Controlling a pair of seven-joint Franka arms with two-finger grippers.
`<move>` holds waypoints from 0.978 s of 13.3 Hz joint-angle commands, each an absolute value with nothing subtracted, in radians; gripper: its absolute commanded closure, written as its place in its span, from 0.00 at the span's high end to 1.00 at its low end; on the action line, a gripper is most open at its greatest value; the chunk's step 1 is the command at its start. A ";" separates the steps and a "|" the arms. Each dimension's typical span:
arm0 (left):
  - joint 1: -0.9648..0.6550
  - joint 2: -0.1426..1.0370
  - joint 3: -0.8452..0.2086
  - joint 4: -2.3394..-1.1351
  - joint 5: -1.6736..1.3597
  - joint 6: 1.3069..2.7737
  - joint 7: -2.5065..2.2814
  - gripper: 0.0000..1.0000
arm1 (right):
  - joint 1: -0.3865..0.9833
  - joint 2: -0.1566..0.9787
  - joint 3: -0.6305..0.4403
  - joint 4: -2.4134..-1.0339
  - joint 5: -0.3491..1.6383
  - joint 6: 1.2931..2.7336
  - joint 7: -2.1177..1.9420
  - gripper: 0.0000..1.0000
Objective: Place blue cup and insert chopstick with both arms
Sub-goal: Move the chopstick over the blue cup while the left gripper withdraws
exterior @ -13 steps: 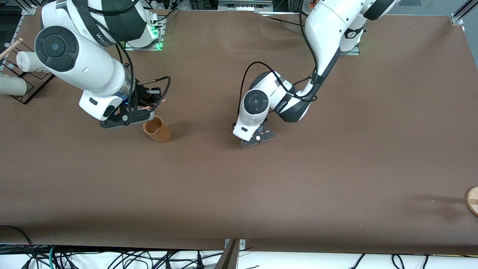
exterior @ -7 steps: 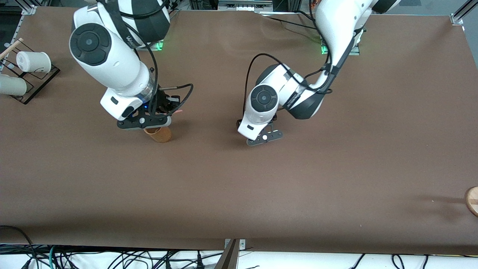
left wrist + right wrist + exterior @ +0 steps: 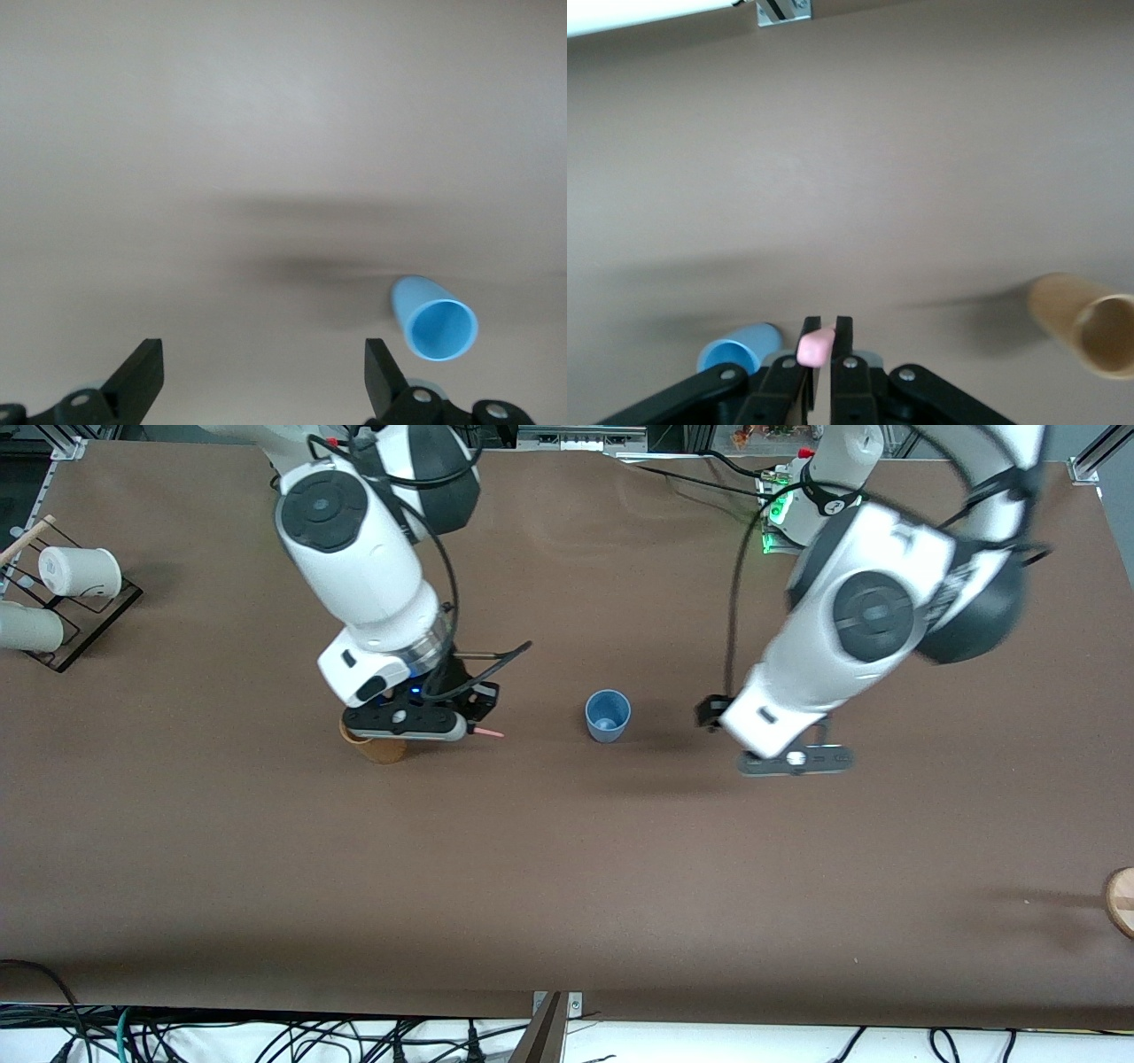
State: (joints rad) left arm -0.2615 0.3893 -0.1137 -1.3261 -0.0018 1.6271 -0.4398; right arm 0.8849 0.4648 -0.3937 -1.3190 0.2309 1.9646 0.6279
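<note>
Brown mat [image 3: 567,886], blue cup [image 3: 608,716] upright (mid-table), left gripper [image 3: 266,385] wide, empty, right gripper [image 3: 819,341] pinching chopstick [image 3: 816,346]

Tall tan-orange cylindrical cup [image 3: 376,746] was half hidden under right gripper [image 3: 820,350]; round wooden disc [image 3: 1122,900] cut off at table's [image 3: 567,886] edge.

A tan cup [image 3: 376,746] stands upright on the brown worktop [image 3: 567,868]. Two white cups [image 3: 78,571] lie on a black rack [image 3: 84,624] at the right arm's end.
</note>
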 commanded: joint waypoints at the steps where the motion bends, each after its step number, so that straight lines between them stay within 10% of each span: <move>1: -0.171 0.287 -0.100 -1.353 -0.009 1.580 -0.304 1.00 | 0.902 0.512 -0.351 -1.289 0.258 2.022 0.774 0.00; 13: -0.060 0.054 0.052 -1.534 -0.043 1.477 0.043 1.00 | 1.006 0.604 -0.305 -1.289 0.249 2.095 0.962 0.00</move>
